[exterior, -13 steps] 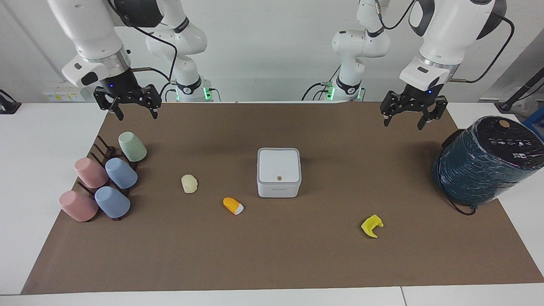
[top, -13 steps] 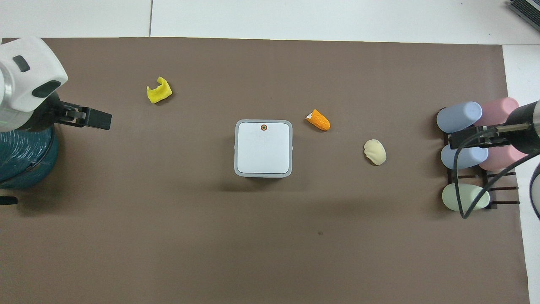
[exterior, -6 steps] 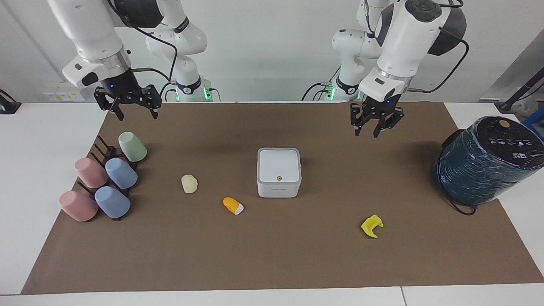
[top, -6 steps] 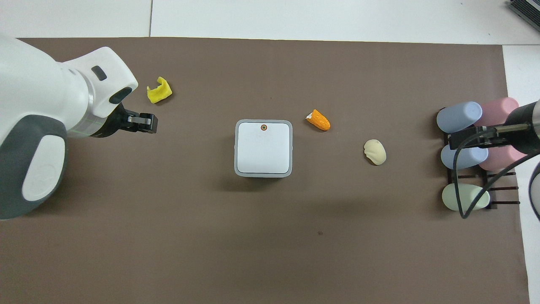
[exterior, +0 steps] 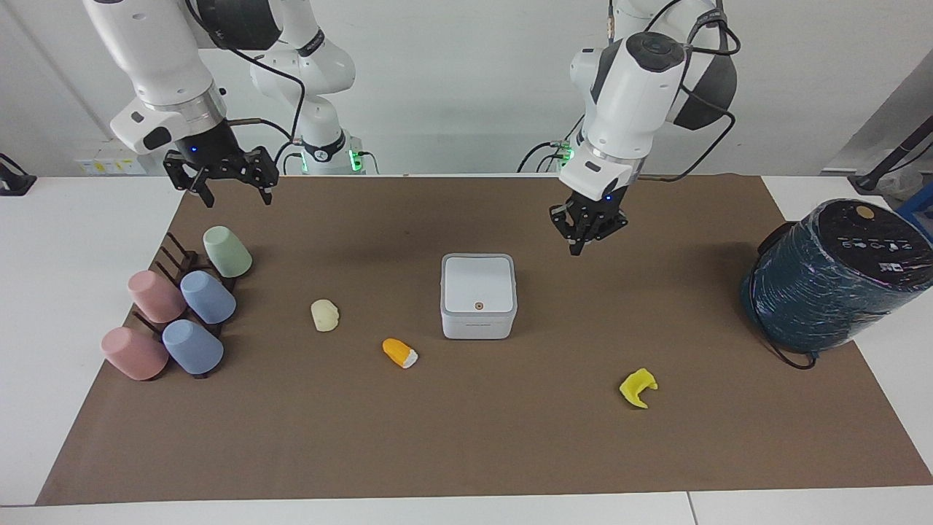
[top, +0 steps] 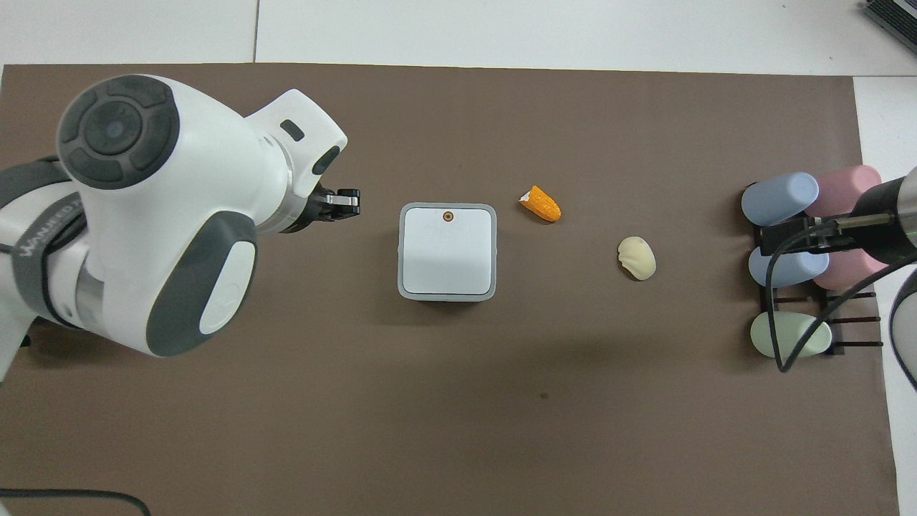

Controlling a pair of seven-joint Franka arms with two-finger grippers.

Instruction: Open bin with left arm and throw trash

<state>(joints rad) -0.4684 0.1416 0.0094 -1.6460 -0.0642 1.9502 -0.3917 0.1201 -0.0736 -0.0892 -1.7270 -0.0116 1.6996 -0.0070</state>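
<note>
Bin point(exterior: 478, 295) lid down, nothing thrown away yet.
Left gripper point(exterior: 581, 244), jaws pressed together and empty, hangs up beside the bin; cream lump point(exterior: 324, 315), orange piece point(exterior: 399, 353) and yellow piece point(exterior: 638, 387) lie on the mat. Right gripper point(exterior: 229, 191) waits above the cups point(exterior: 208, 297), jaws spread, empty.

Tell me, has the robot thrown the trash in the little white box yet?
Not yet. The bin has its lid down, and nothing is inside. The left gripper, jaws shut and empty, is up over the mat beside the bin. The right gripper waits open above the cups. Left to do: open the lid, then drop in the cream lump, orange piece and yellow piece.
</note>
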